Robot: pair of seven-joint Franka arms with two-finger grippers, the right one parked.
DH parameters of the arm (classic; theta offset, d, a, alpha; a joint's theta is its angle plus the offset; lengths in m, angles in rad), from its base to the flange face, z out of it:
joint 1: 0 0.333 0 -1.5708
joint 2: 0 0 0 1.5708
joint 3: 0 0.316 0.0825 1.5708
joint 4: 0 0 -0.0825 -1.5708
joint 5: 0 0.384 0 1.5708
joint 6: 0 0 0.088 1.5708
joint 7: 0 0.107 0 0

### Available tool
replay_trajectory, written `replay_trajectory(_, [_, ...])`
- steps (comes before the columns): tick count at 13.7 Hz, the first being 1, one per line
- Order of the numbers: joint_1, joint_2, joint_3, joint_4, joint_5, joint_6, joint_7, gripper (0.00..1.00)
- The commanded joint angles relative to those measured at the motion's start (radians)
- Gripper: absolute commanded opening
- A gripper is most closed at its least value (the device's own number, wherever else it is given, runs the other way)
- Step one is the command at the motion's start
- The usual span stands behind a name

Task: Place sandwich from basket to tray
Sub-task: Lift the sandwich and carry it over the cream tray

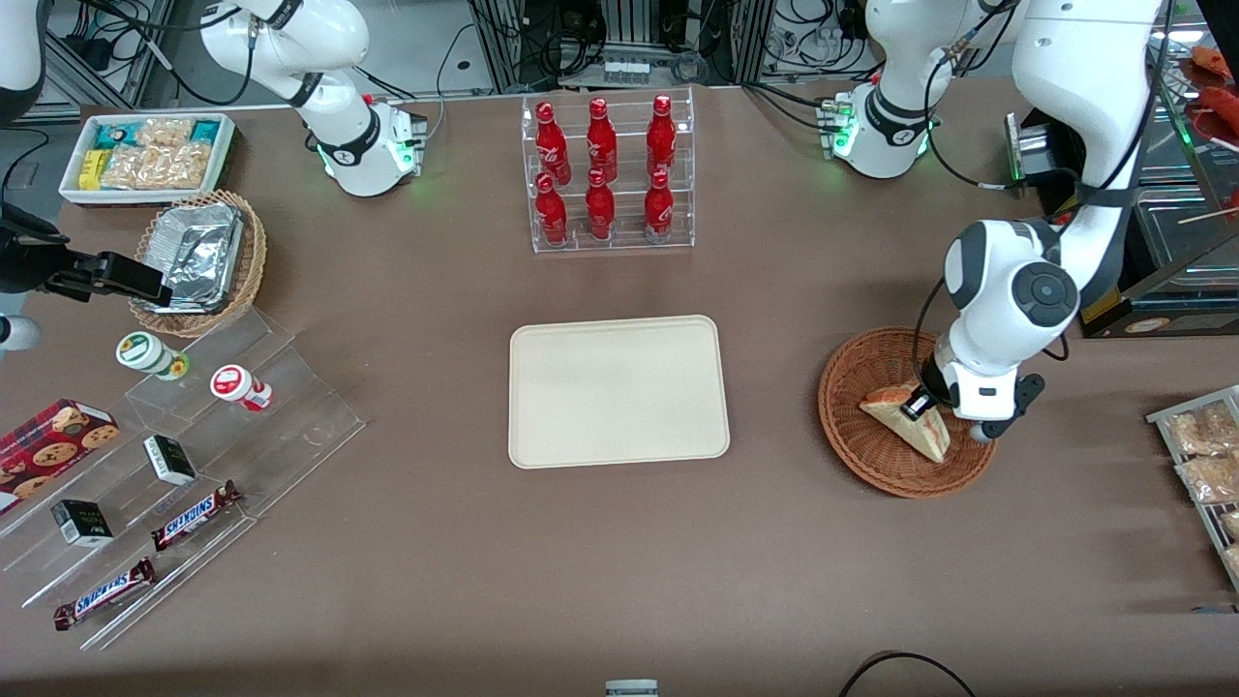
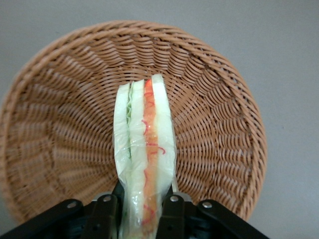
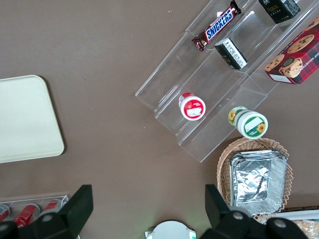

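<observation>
End effector point(image 2: 143, 211) on sandwich point(image 2: 144, 159) inside basket point(image 2: 219, 129) rim.

the word "snickers" reads on two chocolate bars point(image 1: 196, 515) point(image 1: 104, 593) lying on a clear plastic stand point(image 1: 184, 465). the gripper point(image 1: 920, 408) sits over the basket point(image 1: 871, 455), bearing no readable text.

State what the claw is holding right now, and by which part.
The claw, over the basket, is shut on the sandwich. Its fingers press the two bread faces at one end of the wedge, filling edge facing the wrist camera.
</observation>
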Motion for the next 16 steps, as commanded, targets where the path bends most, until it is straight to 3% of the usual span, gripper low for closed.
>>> replay_trajectory(1, [-0.009, -0.071, -0.001, 0.109, 0.022, -0.216, 0.019, 0.0])
replay_trajectory(6, [-0.098, -0.039, -0.065, 0.336, 0.025, -0.441, 0.024, 0.0])
replay_trajectory(16, [-0.436, 0.185, -0.067, 0.564, 0.016, -0.435, 0.02, 0.0])
